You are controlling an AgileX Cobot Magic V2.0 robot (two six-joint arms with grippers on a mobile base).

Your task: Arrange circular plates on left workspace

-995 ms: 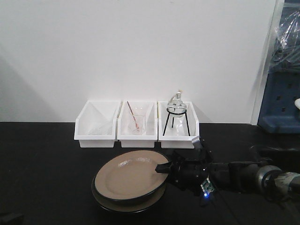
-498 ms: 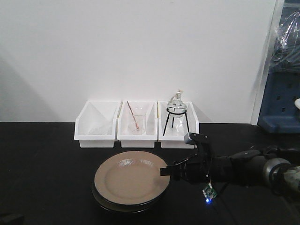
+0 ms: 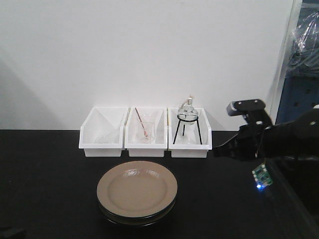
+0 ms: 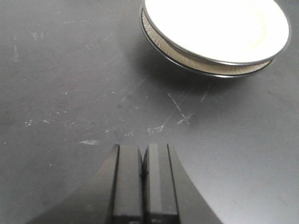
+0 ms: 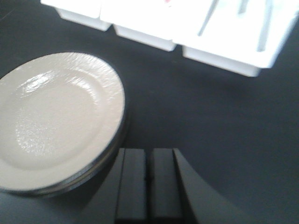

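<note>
Two circular plates lie stacked on the black benchtop, beige top up, in front of the white bins. The stack also shows in the left wrist view and in the right wrist view. My right gripper hangs above the bench to the right of the stack, clear of it, and in its wrist view its jaws are shut and empty. My left gripper is shut and empty, low over the bare bench short of the stack.
Three white bins stand in a row along the wall behind the plates: an empty-looking one, one with a beaker and rod, and one with a round flask on a tripod. Blue equipment stands at the far right.
My right gripper has let go of the top plate's right rim. The plate has settled flat on the lower one. The right arm has drawn back to the right and upward.
</note>
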